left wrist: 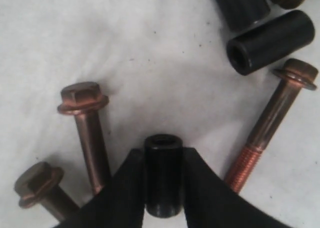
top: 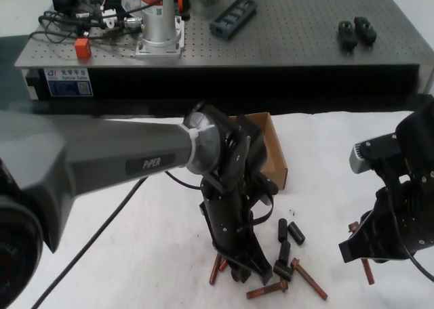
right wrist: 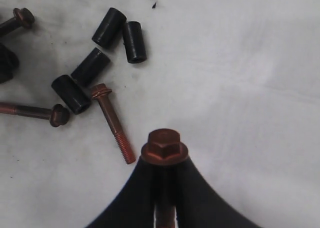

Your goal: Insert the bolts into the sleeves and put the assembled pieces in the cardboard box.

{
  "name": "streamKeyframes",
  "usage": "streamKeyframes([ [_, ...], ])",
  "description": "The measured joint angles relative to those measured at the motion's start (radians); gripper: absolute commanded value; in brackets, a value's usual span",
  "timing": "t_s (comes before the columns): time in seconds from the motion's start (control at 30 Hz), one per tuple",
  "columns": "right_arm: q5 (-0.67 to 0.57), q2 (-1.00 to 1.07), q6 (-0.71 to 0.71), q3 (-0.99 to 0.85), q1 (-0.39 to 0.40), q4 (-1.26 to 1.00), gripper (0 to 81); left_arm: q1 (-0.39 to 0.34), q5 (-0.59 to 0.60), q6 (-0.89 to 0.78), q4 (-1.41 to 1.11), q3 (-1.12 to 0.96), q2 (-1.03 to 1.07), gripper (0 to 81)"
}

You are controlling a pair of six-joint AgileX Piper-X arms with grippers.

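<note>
**Sleeve clamped on the left, bolt clamped on the right**

Sleeve, black and hollow, sits pinched between the two fingers of the left gripper. Its open end pokes out past the fingertips. The jaws stand narrow, pressed against the sleeve's sides. In the high view the left gripper hangs low over the white cloth, in the middle of the scattered parts.

The right gripper grips a copper-coloured bolt by the shank. Its jaws are closed on the bolt, and the hex head sits just beyond the fingertips. In the high view the right gripper is at three o'clock from the left one and well apart from it. The threaded end of the bolt juts out below it.

The cardboard box stands open at twelve o'clock from the left gripper, near the far edge of the cloth.

Loose sleeves lie in a small cluster between one and two o'clock from the left gripper, just beside it. Loose bolts lie on the cloth around it: one at three o'clock, one at five o'clock, and more at nine o'clock, partly hidden by the arm. The left wrist view has three of these bolts lying flat close to the held sleeve, none touching it.
</note>
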Motion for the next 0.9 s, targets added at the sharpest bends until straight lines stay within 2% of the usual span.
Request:
streamKeyframes([
  [0.23,-0.090,-0.037,0.026,0.006,0.000,-0.038,3.6,0.000,0.009,-0.017,0.012,-0.036,-0.013,0.6],
  [0.33,-0.176,-0.086,0.078,0.012,0.000,-0.105,3.6,0.005,0.026,-0.047,-0.013,-0.027,-0.063,0.6],
  [0.43,-0.290,-0.180,0.184,0.045,0.002,-0.326,3.6,0.022,0.049,-0.106,-0.146,0.055,-0.230,0.6],
  [0.47,-0.332,-0.214,0.237,0.072,0.018,-0.475,3.6,0.023,0.050,-0.106,-0.146,0.063,-0.230,0.6],
  [0.53,-0.404,-0.236,0.395,0.108,0.058,-0.736,3.6,0.033,0.082,-0.145,-0.265,0.157,-0.353,0.6],
  [0.57,-0.425,-0.236,0.496,0.110,0.061,-0.752,3.6,0.039,0.112,-0.165,-0.329,0.211,-0.415,0.6],
  [0.63,-0.434,-0.233,0.581,0.117,0.090,-0.881,3.6,0.041,0.259,-0.257,-0.577,0.432,-0.601,0.6],
  [0.73,-0.440,-0.206,0.661,0.116,0.151,-1.037,3.6,0.038,0.330,-0.324,-0.752,0.555,-0.695,0.6],
  [0.8,-0.441,-0.184,0.675,0.116,0.174,-1.063,3.6,0.038,0.363,-0.353,-0.852,0.606,-0.741,0.6],
  [0.9,-0.422,-0.179,0.677,0.120,0.175,-1.063,3.6,0.038,0.377,-0.396,-0.951,0.636,-0.787,0.6],
])
